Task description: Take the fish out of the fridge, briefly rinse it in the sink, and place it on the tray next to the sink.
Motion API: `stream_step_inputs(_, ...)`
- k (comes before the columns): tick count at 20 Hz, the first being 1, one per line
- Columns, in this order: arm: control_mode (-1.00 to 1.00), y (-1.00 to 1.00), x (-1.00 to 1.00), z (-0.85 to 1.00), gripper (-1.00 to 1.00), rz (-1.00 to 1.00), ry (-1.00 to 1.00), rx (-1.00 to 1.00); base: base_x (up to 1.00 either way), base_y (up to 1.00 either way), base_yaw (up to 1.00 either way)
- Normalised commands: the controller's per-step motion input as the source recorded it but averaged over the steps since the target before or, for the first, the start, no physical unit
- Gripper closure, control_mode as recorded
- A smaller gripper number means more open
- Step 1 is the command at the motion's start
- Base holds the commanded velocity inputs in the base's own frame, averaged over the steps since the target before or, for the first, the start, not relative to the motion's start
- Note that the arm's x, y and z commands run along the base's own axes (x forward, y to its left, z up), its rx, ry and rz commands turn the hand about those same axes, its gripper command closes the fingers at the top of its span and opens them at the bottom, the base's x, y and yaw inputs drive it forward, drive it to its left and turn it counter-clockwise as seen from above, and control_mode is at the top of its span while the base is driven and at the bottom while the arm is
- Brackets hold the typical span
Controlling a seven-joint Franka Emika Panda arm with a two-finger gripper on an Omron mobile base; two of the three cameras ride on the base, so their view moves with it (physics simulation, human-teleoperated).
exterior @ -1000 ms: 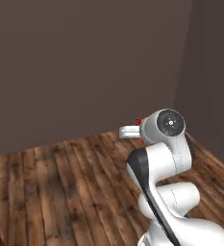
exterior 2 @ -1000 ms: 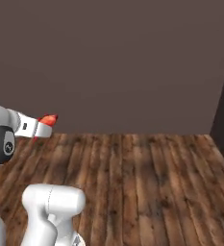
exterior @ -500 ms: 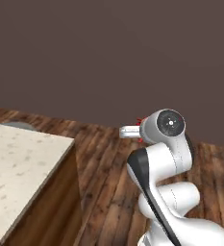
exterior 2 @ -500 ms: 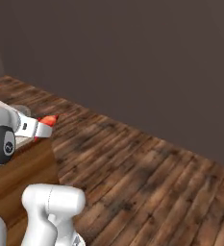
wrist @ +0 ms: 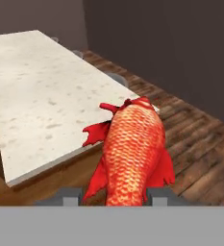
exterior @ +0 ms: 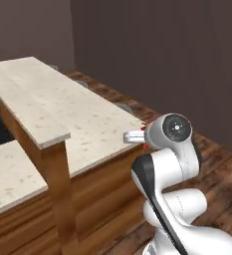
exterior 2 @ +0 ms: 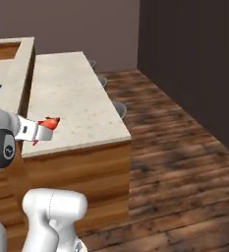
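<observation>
Robot holds a red fish up in the air

The end effector [wrist: 113, 196] grips the bright red-orange scaly fish [wrist: 131, 149] between its two dark finger tips [wrist: 70, 196]. The fish [exterior 2: 49, 123] sticks out past the white arm, above the edge of the pale speckled stone tabletop [exterior: 72, 112] with brown wood sides. A dark wood plank floor [exterior 2: 180, 142] lies beside it.

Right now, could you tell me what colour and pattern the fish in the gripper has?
The fish is bright red-orange with a fine scale pattern and red fins, clearest in the hand view.
</observation>
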Motion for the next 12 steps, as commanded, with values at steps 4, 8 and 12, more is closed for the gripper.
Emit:
stream_step_inputs(4,1.00,0.00,0.00,0.00,1.00,0.00,0.00,0.00,0.00,-0.21,0.75)
stream_step_inputs(8,1.00,0.00,0.00,0.00,1.00,0.00,0.00,0.00,0.00,0.00,0.92)
stream_step_inputs(12,1.00,0.00,0.00,0.00,1.00,0.00,0.00,0.00,0.00,0.00,0.96)
